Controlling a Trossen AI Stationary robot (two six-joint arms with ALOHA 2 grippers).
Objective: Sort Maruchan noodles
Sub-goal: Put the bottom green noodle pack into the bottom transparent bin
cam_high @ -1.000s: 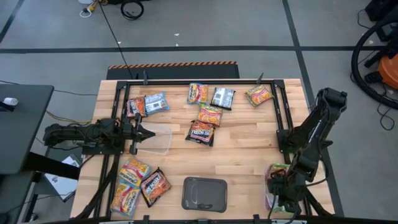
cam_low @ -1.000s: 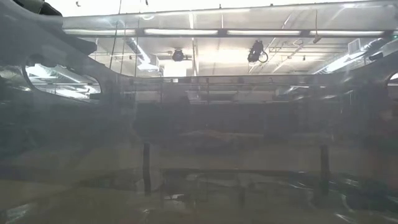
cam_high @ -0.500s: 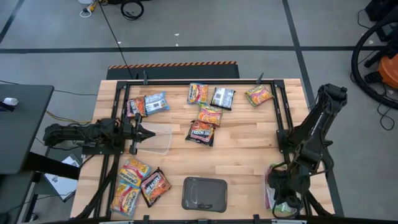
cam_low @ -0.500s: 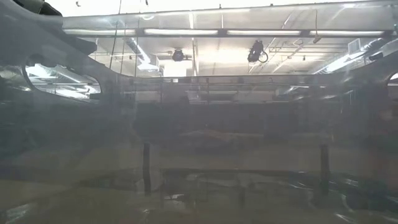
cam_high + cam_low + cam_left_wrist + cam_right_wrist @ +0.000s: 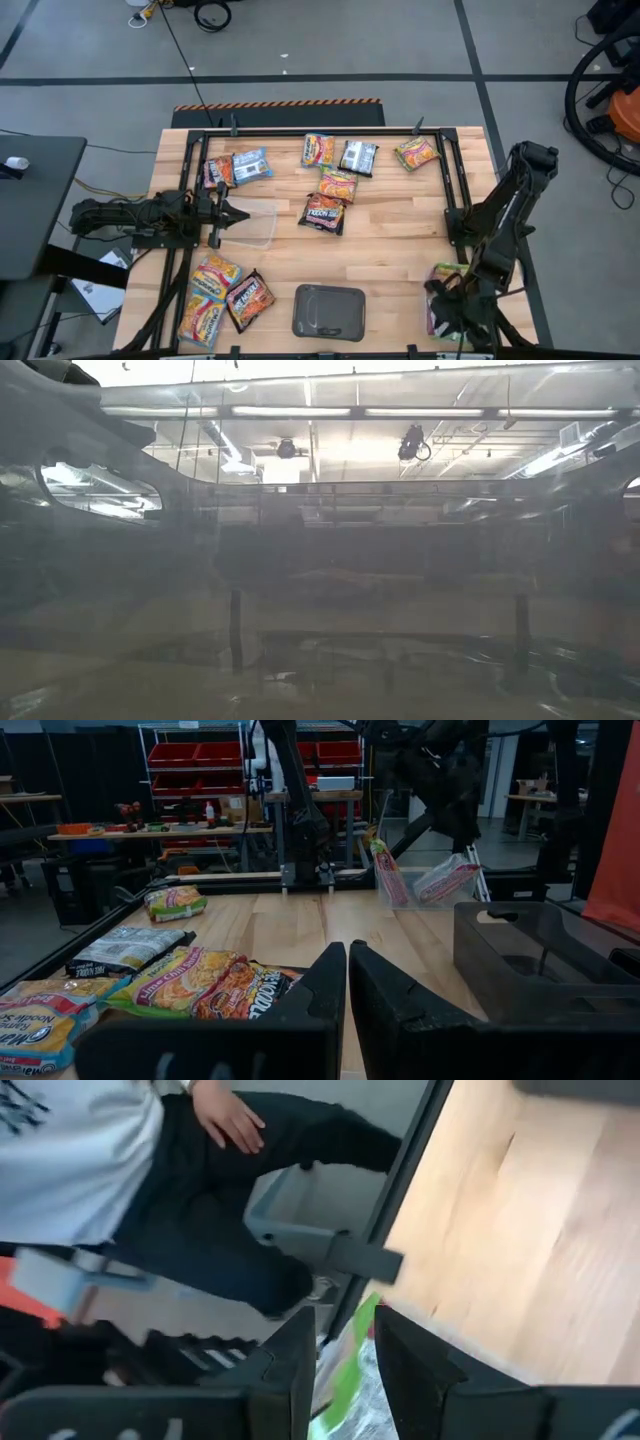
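Grey shop floor with dark seams surrounds the wooden counter [image 5: 400, 240], which sits inside a black frame. Risks first: the right end effector [image 5: 452, 318] hangs over the clear tub [image 5: 436, 300] at the near right corner, its jaws standing a little apart with a yellow-green packet [image 5: 350, 1370] between them; I cannot tell whether it still grips that packet, so the packet could drop against the tub's rim or slide off the counter edge toward the seated person [image 5: 150, 1190] just beyond. The left end effector [image 5: 228, 217] rests closed on nothing at the left side, above a second clear tub [image 5: 258, 222] that a careless move could shove. Counted from above, seven packets lie along the far side and middle, among them a blue-silver packet [image 5: 250, 165] and a dark one [image 5: 358, 156]; about three more, overlapping, lie at the near left [image 5: 222, 295]; the right tub's contents cannot be counted. One grey tray [image 5: 328, 311] sits at the middle of the near side.
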